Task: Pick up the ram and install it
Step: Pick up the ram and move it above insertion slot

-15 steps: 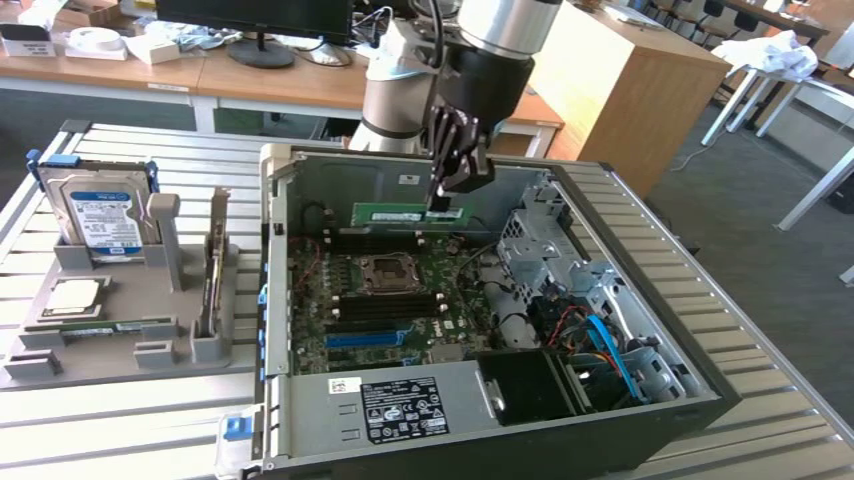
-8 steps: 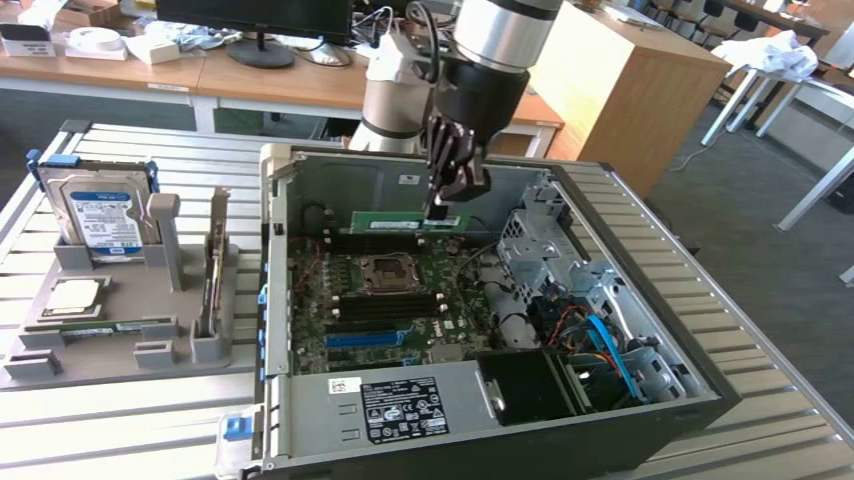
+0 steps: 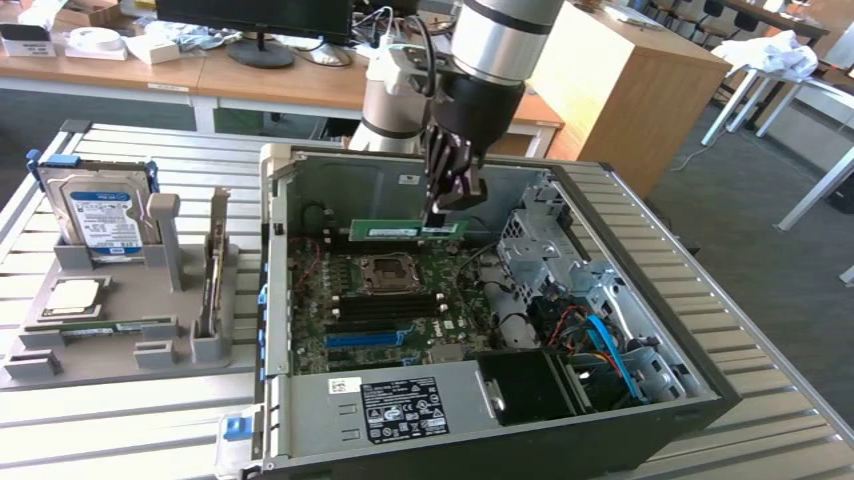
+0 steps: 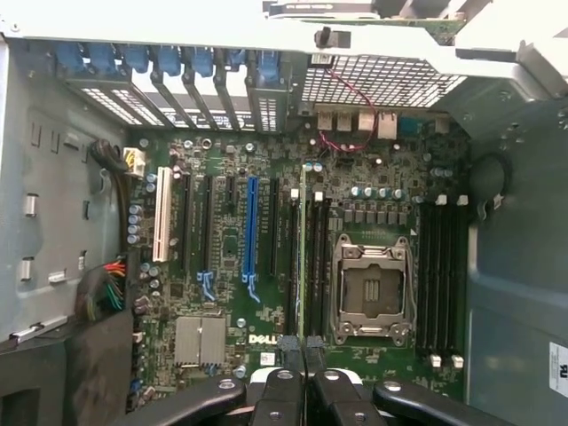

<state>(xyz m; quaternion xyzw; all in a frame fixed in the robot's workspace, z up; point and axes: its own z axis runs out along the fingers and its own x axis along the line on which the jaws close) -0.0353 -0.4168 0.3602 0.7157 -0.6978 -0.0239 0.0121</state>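
The silver-and-black robot arm (image 3: 501, 40) reaches down from twelve o'clock in the exterior view, wrist near vertical. Its black gripper (image 3: 441, 212) points straight down, jaws pinched narrowly on the three o'clock end of the thin green ram stick (image 3: 398, 231).

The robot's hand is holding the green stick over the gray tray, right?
Not quite. The hand holds the ram, the green stick, over the motherboard inside the open computer case, not over the gray tray. The exterior view shows it.
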